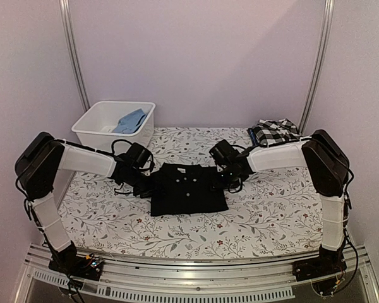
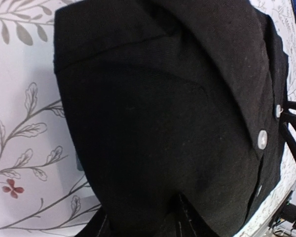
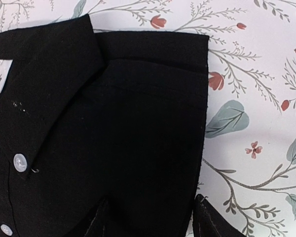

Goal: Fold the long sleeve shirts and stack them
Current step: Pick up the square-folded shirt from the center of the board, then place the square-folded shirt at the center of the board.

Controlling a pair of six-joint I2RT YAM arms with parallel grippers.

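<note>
Seeing black shirt [image 1: 188,189] folded centre, checked shirt [image 1: 275,132] at 1 o'clock; we judge stacking remains; left hand [image 2: 143,224], right hand [image 3: 150,219] half-spread astride it

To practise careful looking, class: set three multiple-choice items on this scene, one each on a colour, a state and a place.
1. The cloth in the white bin is: A red, B blue, C yellow.
2. The black shirt is: A folded flat on the table, B hanging up, C crumpled in the bin.
3. The checked shirt lies: A in the bin, B on the black shirt, C at the table's far right.
Answers: 1 B, blue shows inside the rim; 2 A, it lies as a neat rectangle; 3 C, it sits on blue cloth there.
</note>
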